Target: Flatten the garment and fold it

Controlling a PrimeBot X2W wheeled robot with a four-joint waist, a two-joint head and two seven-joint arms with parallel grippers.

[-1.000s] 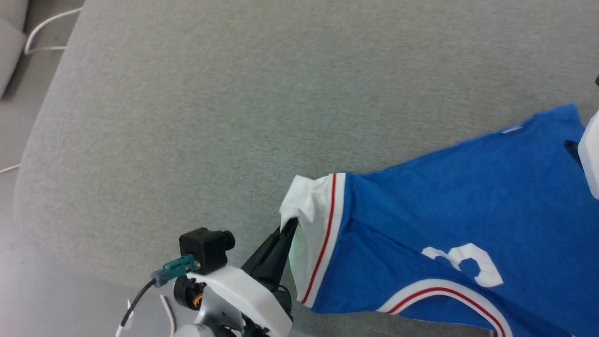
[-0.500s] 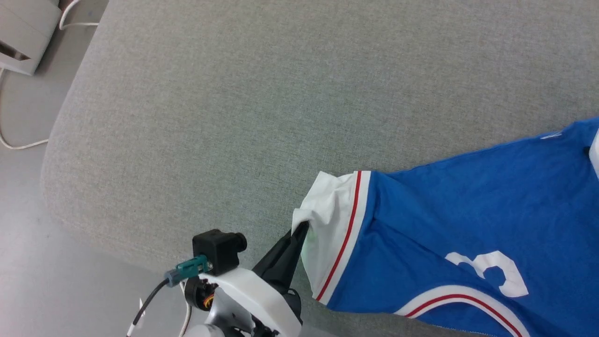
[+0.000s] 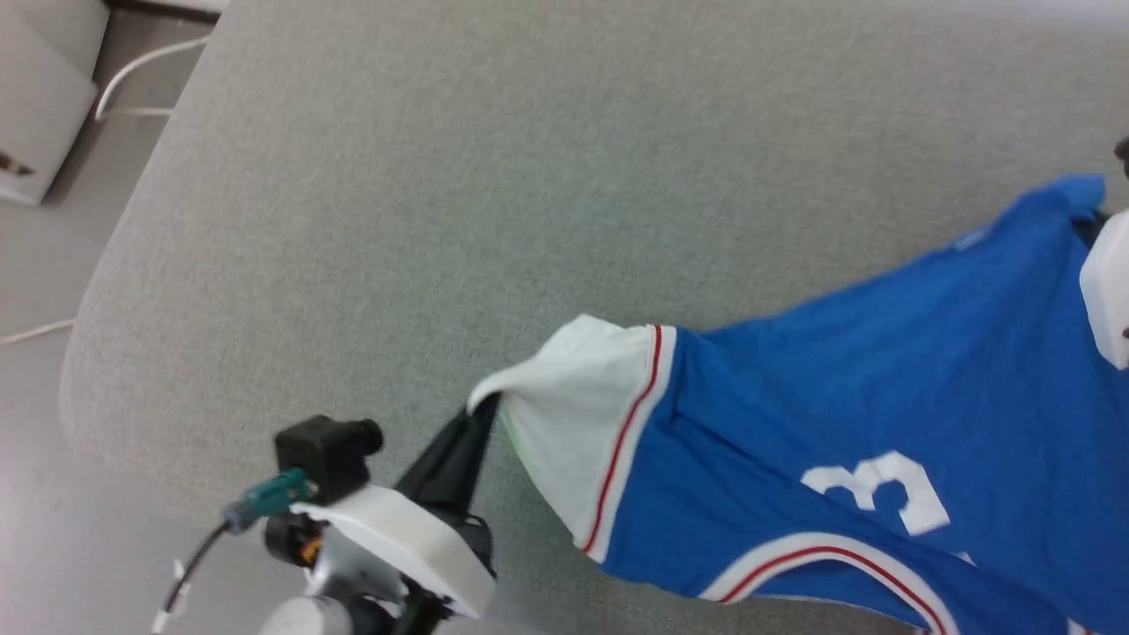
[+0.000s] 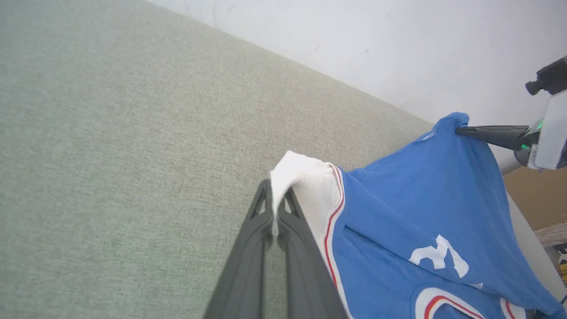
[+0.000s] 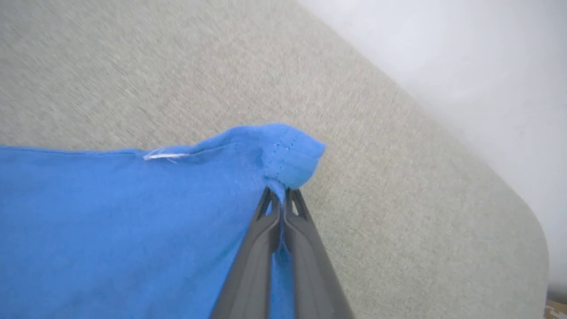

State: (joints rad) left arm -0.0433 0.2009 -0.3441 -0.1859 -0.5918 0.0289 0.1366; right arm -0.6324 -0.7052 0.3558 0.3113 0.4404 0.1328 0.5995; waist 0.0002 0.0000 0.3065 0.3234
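The garment [image 3: 847,388] is a royal-blue jersey with a white sleeve [image 3: 573,397], red-and-white trim and a white "3". It stretches across the right half of the grey cushion in the head view, lifted at both ends. My left gripper [image 3: 483,407] is shut on the tip of the white sleeve [image 4: 292,170]; its dark fingers [image 4: 266,230] pinch the cloth. My right gripper [image 5: 279,195] is shut on a blue hemmed corner of the garment [image 5: 283,155]. That corner [image 3: 1080,190] rises at the right edge of the head view, beside the pale right forearm [image 3: 1107,295].
The grey fabric cushion [image 3: 441,194] spreads wide to the left and behind the garment. Its rounded left edge drops to the floor, where a white cable [image 3: 132,75] and a pale box [image 3: 35,97] lie. A white wall [image 4: 398,44] stands behind the cushion.
My right gripper has shut on the blue corner and raised it. My left gripper has drawn the white sleeve out to the left, stretching the garment. The head camera has shifted too.
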